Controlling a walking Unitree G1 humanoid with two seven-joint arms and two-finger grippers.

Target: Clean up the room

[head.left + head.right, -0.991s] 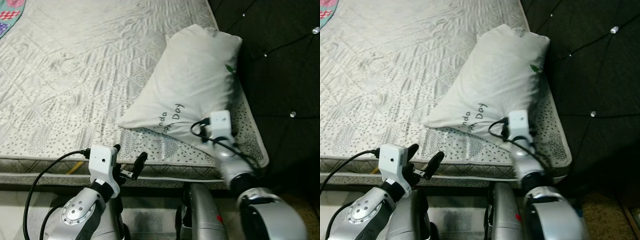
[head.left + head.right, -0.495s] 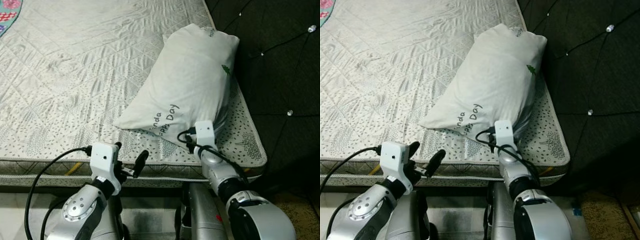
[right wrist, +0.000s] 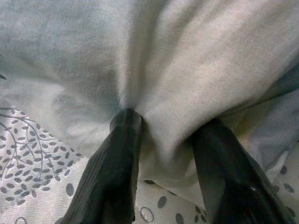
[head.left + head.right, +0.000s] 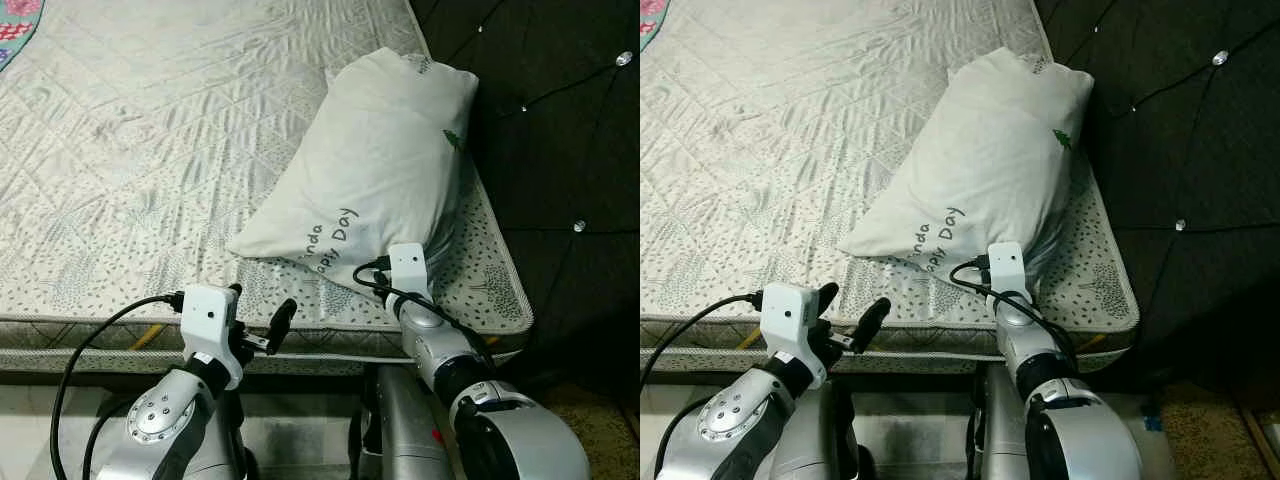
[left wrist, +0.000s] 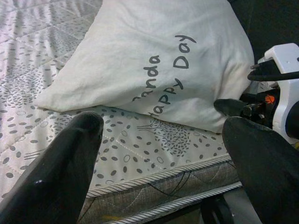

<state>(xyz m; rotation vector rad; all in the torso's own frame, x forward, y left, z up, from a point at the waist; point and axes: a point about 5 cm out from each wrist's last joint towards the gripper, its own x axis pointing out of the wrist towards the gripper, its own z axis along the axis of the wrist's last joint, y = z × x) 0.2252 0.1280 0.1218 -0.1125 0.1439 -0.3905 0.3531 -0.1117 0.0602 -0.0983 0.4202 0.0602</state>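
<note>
At the pillow's near corner: right hand is pinching a fold of the white pillow between its two fingers.
Beside it, to the left: left hand is hovering with fingers spread wide, gripping nothing, just off the mattress edge.
Beyond the right hand: pillow is lying tilted across the bed's corner, touching the dark headboard.
Progress: grip is looking made; straightening the pillow is likely remaining.
View difference: right wrist view is showing cloth bunched between the fingers; head views are hiding that behind the wrist.
</note>
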